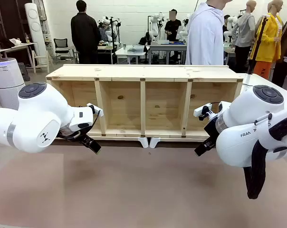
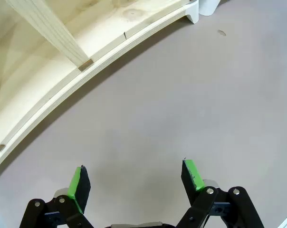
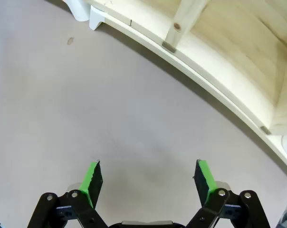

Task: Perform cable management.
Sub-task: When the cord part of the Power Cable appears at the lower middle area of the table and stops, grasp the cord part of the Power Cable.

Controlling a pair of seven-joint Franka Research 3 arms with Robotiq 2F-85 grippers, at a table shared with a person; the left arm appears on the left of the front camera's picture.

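Observation:
The cable is out of view. My left gripper (image 1: 93,146) hangs low over the brown table in front of the left end of the wooden shelf (image 1: 143,73). The left wrist view shows this gripper (image 2: 136,183) open, with bare table between its green pads. My right gripper (image 1: 200,149) hangs in front of the shelf's right end. It too is open (image 3: 149,183) with nothing between its fingers. The shelf's lower board curves past in both wrist views (image 2: 48,80) (image 3: 219,61).
The long shelf lies across the far half of the table, its open compartments facing me, with two white feet (image 1: 149,142) at its front middle. A person in white (image 1: 205,33) stands behind it. Bare table (image 1: 143,190) stretches in front of both arms.

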